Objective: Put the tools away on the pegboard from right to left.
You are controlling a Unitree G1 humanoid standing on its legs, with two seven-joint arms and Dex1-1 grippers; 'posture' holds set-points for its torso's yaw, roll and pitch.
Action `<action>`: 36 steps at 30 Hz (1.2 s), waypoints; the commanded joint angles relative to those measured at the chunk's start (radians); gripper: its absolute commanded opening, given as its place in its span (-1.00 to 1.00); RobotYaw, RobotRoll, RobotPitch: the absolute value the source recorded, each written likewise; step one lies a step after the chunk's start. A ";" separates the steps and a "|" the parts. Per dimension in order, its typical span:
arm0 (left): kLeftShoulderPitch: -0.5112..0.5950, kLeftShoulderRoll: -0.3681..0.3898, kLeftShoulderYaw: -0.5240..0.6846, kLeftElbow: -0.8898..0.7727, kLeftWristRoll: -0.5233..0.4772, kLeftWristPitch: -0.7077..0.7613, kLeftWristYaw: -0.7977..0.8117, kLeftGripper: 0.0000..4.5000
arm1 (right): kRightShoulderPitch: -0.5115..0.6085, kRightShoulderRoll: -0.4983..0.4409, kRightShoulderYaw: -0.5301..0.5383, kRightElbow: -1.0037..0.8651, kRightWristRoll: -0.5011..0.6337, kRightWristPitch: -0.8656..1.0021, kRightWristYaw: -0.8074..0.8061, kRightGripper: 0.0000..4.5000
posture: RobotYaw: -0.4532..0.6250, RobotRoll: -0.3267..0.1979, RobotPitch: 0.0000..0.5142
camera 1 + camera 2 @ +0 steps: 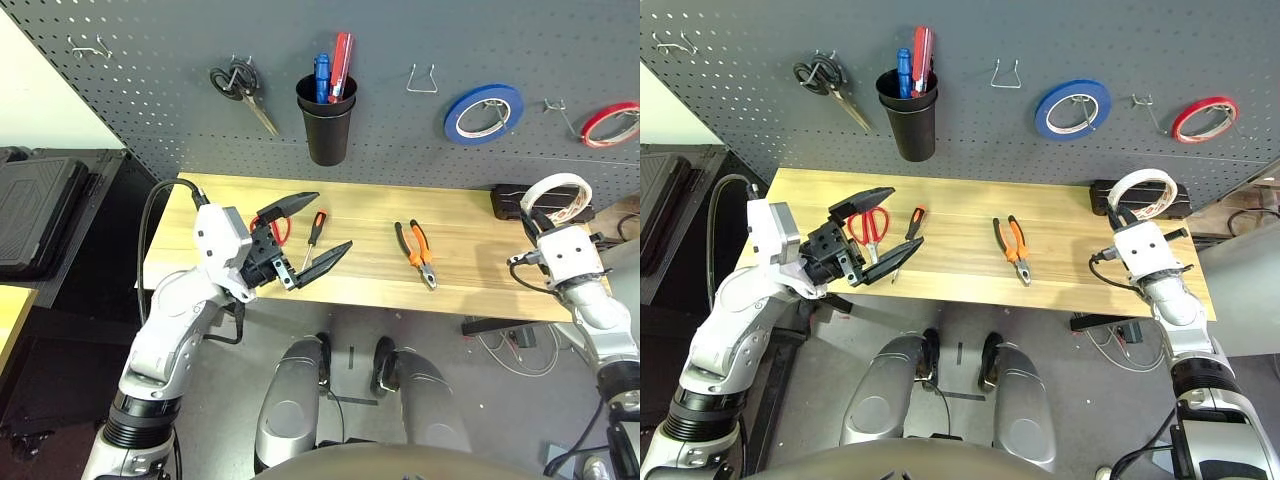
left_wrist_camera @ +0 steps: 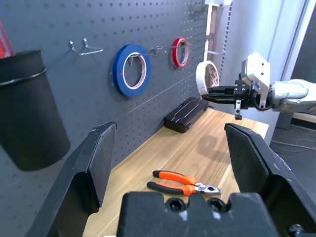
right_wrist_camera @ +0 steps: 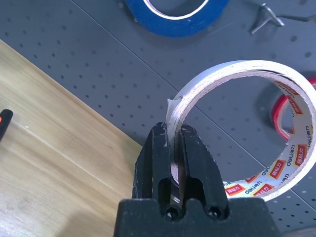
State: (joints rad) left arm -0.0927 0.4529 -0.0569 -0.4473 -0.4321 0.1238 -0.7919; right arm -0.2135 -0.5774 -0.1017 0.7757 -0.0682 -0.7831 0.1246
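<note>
My right gripper (image 3: 173,132) is shut on the rim of the white tape roll (image 3: 232,70), holding it upright above the table's right end (image 1: 556,196), just in front of the pegboard (image 1: 150,90). The orange-and-black pliers (image 1: 416,252) lie flat right of the table's middle. A slim screwdriver (image 1: 314,234) lies left of centre, with the red-handled scissors (image 1: 872,224) beside it. My left gripper (image 1: 330,222) hangs open, jaws wide, high above the scissors and screwdriver, holding nothing.
On the pegboard hang black-handled scissors (image 1: 240,85), a black cup (image 1: 327,122) with pens, a blue tape roll (image 1: 484,112) and a red tape roll (image 1: 610,123). Bare wire hooks (image 1: 421,78) (image 1: 556,108) flank the blue roll. A black case (image 1: 508,203) lies by the board.
</note>
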 commanded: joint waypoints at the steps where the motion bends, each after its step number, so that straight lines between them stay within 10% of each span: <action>1: 0.006 0.014 -0.023 -0.019 0.002 0.002 -0.021 1.00 | 0.026 -0.003 -0.028 -0.040 -0.028 -0.049 -0.048 -0.99 | 0.25 0.25 -0.27; 16: -0.037 0.006 -0.047 0.003 0.007 0.002 -0.026 1.00 | -0.026 0.001 -0.045 -0.116 -0.046 -0.022 -0.092 -0.99 | 0.20 0.25 -0.28; 36: -0.078 0.038 -0.018 0.048 0.006 -0.001 -0.047 1.00 | -0.495 0.018 0.007 0.331 -0.094 0.137 -0.092 -0.99 | 0.24 0.25 -0.28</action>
State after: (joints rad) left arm -0.1806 0.4871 -0.0593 -0.3868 -0.4307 0.1190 -0.8304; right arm -0.6962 -0.5599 -0.1071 1.0630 -0.1510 -0.6690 0.0336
